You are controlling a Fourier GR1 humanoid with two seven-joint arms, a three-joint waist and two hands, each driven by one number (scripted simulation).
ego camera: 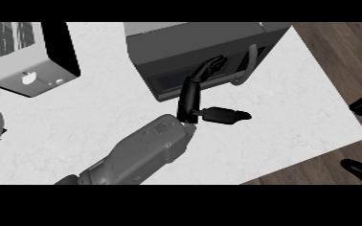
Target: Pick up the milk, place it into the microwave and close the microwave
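Your left hand (192,96) reaches toward 1 o'clock, straight fingers spread against the closed microwave (205,52) door

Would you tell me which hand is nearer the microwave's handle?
Left. The left hand is against the microwave door beside the handle; the right hand sits at the view's right edge, far off.

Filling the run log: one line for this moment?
stage: closing | left hand: open, fingers on microwave door by handle | milk: not visible | right hand: at right edge
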